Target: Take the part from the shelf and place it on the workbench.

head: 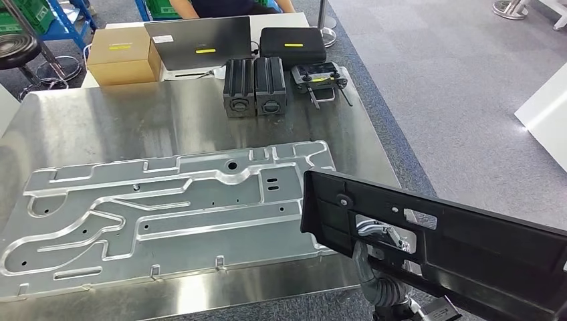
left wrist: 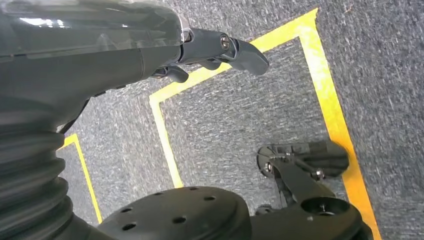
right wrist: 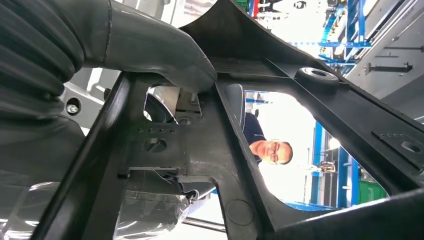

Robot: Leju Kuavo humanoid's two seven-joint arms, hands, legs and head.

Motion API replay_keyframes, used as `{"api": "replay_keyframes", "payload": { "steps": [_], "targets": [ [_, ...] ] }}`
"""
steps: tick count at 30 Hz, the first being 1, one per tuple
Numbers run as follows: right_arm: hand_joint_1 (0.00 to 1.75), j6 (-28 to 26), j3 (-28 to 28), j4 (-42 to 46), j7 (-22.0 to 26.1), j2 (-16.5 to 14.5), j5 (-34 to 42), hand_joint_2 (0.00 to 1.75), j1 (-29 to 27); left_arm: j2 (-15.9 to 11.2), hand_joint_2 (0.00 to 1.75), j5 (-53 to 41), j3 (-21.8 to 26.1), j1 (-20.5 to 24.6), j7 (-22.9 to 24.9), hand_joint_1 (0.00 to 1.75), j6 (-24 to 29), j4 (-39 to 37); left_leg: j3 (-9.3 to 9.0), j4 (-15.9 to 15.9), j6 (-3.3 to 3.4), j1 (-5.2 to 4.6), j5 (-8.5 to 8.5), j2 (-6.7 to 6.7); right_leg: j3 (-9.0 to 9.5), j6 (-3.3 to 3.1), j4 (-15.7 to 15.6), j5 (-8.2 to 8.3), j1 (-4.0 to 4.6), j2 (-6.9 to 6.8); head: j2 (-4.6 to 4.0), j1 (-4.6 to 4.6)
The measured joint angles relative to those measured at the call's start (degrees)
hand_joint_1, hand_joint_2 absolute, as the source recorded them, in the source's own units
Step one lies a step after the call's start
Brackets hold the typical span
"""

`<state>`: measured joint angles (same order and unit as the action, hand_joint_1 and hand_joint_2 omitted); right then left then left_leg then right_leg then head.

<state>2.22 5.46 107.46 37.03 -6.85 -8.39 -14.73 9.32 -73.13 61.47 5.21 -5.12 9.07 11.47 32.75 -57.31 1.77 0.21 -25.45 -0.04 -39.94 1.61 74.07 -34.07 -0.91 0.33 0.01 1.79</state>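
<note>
In the head view, a long black plastic part point(head: 441, 244) hangs tilted above the near right corner of the steel worktop point(head: 134, 117), overlapping the edge of a large stamped aluminium panel point(head: 167, 210) that lies flat on it. The right hand point(head: 378, 244) comes up from below and grips the part through one of its openings. At the far side of the worktop stand two black ribbed blocks point(head: 255, 85), a handheld controller point(head: 321, 77), a black case point(head: 292, 44), a laptop point(head: 198, 43) and a cardboard box point(head: 122, 55).

In the left wrist view, the left hand point(left wrist: 210, 52) hangs over grey carpet point(left wrist: 240, 115) marked with yellow tape point(left wrist: 330, 95); its fingers stand open and hold nothing.

In the right wrist view, the right hand's thick thumb point(right wrist: 155, 47) presses on a rib of the black part point(right wrist: 225, 150), which it holds. A person point(right wrist: 265, 145) is seen through one opening.
</note>
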Motion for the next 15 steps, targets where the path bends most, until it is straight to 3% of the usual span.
{"api": "replay_keyframes", "payload": {
  "steps": [1,3,5,9,11,13,15],
  "targets": [
    [1.75,0.00,0.00,-0.02,0.00,0.01,0.00,1.75,0.01,-0.02,1.75,0.00,0.01,0.02,0.02,0.00,-0.01,0.00,0.21,-0.11,0.00,-0.13,0.10,-0.03,1.56,-0.18,-1.79,1.06,0.03,0.00,0.00,0.00],
    [1.75,0.00,0.00,-0.03,0.00,0.00,0.00,1.75,0.10,-0.01,1.75,-0.03,0.02,0.07,-0.03,0.00,-0.02,0.00,0.53,-0.44,-0.14,-0.36,0.24,-0.12,6.83,-0.81,-9.85,3.73,0.24,0.00,-0.01,0.00],
    [1.75,-0.08,0.00,-0.02,0.04,-0.01,0.00,1.75,0.16,-0.01,1.75,-0.29,0.02,0.10,-0.74,0.00,0.01,0.00,0.69,-0.62,-0.54,-0.55,0.38,-0.17,9.99,-1.37,-15.27,4.91,0.59,-0.02,-0.01,0.01],
    [1.75,-0.28,-0.01,0.00,0.21,-0.05,0.00,1.75,0.11,-0.07,1.75,-1.20,-0.09,0.10,-2.01,0.00,0.70,0.00,1.06,-1.14,-1.92,-0.57,0.01,-0.17,10.01,-2.60,-16.87,5.60,0.45,-0.15,-0.01,0.02],
    [1.75,-0.28,-0.02,0.00,0.22,-0.08,0.00,1.75,0.10,-0.12,1.75,-1.57,-0.17,0.13,-2.01,0.00,0.99,0.00,2.63,-5.28,-2.59,-0.40,-3.17,-0.15,9.81,-3.19,-17.29,6.22,0.19,-0.36,-0.01,0.02],
    [1.75,-0.26,-0.05,-0.03,0.22,-0.08,0.00,1.75,0.07,-0.12,1.75,-1.80,-0.25,0.31,-2.02,0.00,1.11,0.00,5.28,-12.75,-3.15,-0.13,-7.51,-0.14,9.38,-3.39,-17.26,6.53,0.22,-0.56,-0.01,0.02],
    [1.75,-0.29,-0.07,-0.10,0.23,-0.08,0.00,1.75,0.01,-0.12,1.75,-1.98,-0.33,0.47,-2.01,0.00,1.14,0.00,5.95,-16.59,-3.55,0.17,-8.62,-0.12,9.08,-3.30,-17.11,6.70,0.22,-0.68,-0.01,0.02]
  ]
}}
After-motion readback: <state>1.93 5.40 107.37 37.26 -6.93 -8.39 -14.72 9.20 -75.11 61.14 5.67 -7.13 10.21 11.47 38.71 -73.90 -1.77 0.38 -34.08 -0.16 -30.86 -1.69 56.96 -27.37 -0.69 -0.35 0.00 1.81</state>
